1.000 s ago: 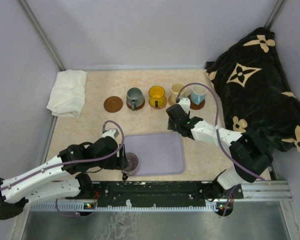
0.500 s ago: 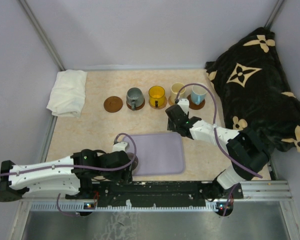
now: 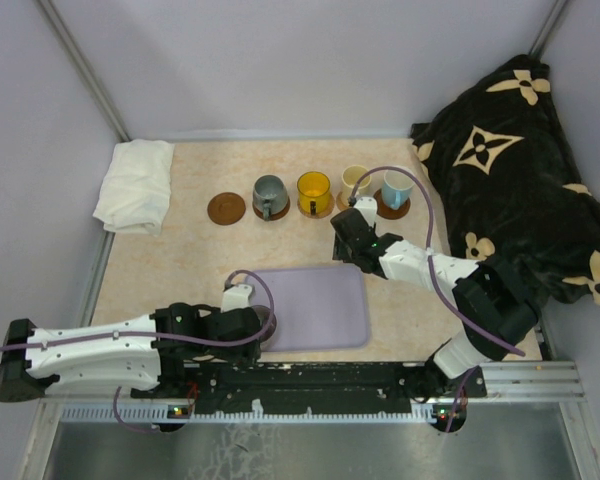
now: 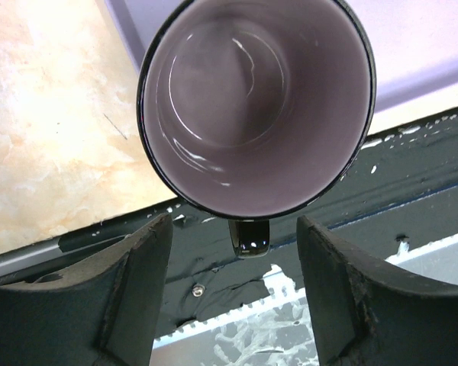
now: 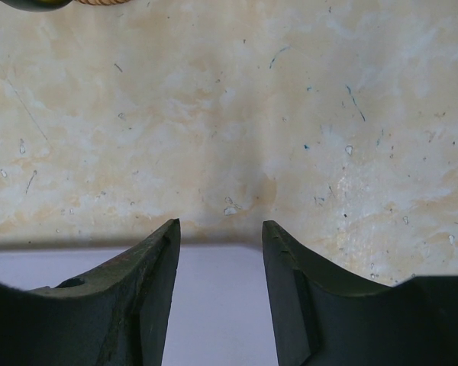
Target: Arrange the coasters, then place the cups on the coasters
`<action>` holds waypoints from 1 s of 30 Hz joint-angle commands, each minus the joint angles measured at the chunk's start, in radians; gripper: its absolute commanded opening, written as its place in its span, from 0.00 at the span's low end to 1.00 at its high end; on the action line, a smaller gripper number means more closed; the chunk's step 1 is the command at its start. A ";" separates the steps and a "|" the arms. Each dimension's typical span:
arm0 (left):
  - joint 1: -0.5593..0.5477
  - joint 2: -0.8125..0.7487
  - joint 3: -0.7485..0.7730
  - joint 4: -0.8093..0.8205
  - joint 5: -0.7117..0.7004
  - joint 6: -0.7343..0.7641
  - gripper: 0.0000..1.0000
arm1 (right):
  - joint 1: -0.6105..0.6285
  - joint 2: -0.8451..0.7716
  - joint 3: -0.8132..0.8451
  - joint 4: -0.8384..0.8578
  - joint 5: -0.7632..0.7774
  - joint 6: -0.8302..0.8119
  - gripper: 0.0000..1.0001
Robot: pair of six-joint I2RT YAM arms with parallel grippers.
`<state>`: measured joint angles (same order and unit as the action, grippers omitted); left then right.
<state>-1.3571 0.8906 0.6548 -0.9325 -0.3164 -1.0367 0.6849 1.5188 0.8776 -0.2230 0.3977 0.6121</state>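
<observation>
A mauve cup [image 4: 256,107] stands at the near left corner of the lavender tray [image 3: 320,305], its handle [image 4: 249,236] pointing at my left gripper [image 4: 235,226]. That gripper is open, one finger on each side of the handle, touching neither. In the back row a bare coaster [image 3: 226,208] lies left of the grey-green cup [image 3: 270,195], yellow cup [image 3: 314,190], cream cup [image 3: 355,180] and light blue cup [image 3: 397,187], each on a coaster. My right gripper [image 5: 220,226] hangs open and empty over the tray's far edge.
A folded white cloth [image 3: 136,185] lies at the back left. A black patterned cushion [image 3: 510,190] fills the right side. The black base rail [image 4: 382,198] runs just in front of the mauve cup.
My left arm has swung down and back towards the near edge, lying low to the left of the mauve cup. The cup has stayed put. The right arm has barely shifted.
</observation>
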 commanded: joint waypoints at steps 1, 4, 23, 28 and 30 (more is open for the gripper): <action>-0.007 -0.005 -0.010 0.054 -0.077 -0.010 0.70 | -0.010 -0.036 0.002 0.044 0.002 -0.006 0.48; -0.007 -0.002 -0.028 0.077 -0.073 -0.010 0.65 | -0.010 -0.044 -0.004 0.046 0.002 -0.006 0.48; -0.007 0.005 -0.120 0.149 -0.040 -0.052 0.35 | -0.010 -0.049 -0.021 0.053 0.002 -0.007 0.48; -0.007 0.025 -0.123 0.181 -0.060 -0.051 0.19 | -0.009 -0.042 -0.023 0.062 -0.006 -0.012 0.47; -0.007 0.036 -0.121 0.190 -0.064 -0.052 0.10 | -0.010 -0.040 -0.023 0.065 -0.007 -0.013 0.47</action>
<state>-1.3598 0.9028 0.5491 -0.7631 -0.3634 -1.0737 0.6849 1.5082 0.8509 -0.2005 0.3931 0.6113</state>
